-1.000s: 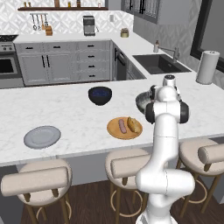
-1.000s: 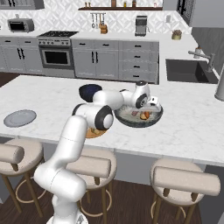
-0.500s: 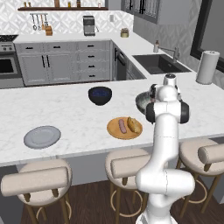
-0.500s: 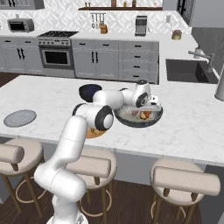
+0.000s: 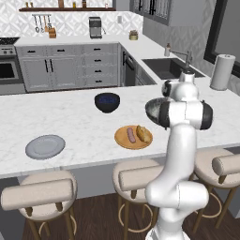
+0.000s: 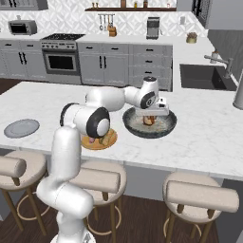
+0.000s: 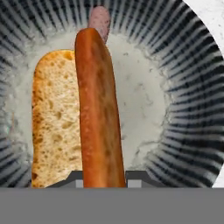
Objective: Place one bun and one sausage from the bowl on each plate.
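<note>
Reddish-brown bun (image 7: 99, 113) lies lengthwise between the fingers of the gripper (image 6: 150, 119), which are pinched on it inside the dark grey speckled bowl (image 6: 165, 127), beside the sausage (image 7: 54, 118).

Risk: the grip sits near one end, so the long bun may pivot or slip on lifting and fall back, or drag the sausage.

Change: one second earlier the jaws stood wider; they have since closed. The grey plate (image 5: 45, 146) is bare, while the tan-orange plate (image 5: 123, 140) is served.
</note>
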